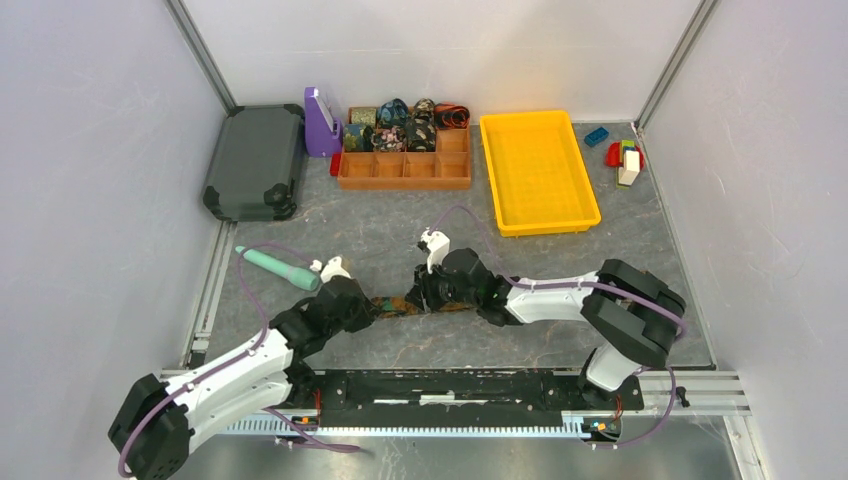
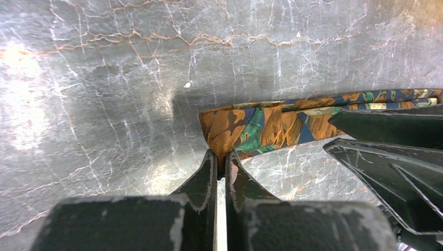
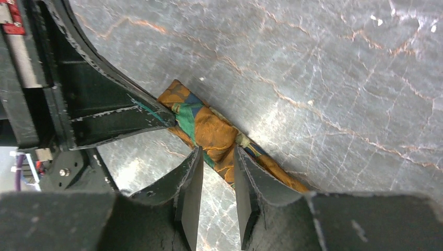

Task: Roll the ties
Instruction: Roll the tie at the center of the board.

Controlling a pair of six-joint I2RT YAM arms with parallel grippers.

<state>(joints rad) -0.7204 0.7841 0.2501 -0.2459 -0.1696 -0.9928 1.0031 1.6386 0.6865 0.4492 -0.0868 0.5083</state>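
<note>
Ties, rolled: several coils (image 1: 400,125) already filed in your orange organiser (image 1: 405,184). Orange-and-green tie (image 2: 261,128): on worktop (image 1: 400,225) between your arms, not yet coiled. Left hand (image 2: 222,157) clenched on its folded end. Right hand (image 3: 217,154) astride it; not yet gripping.

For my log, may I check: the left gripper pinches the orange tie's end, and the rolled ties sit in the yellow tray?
Not quite: the top view shows the rolled ties in the brown divided box, not the yellow tray. The left gripper does pinch the end of the orange tie.
</note>
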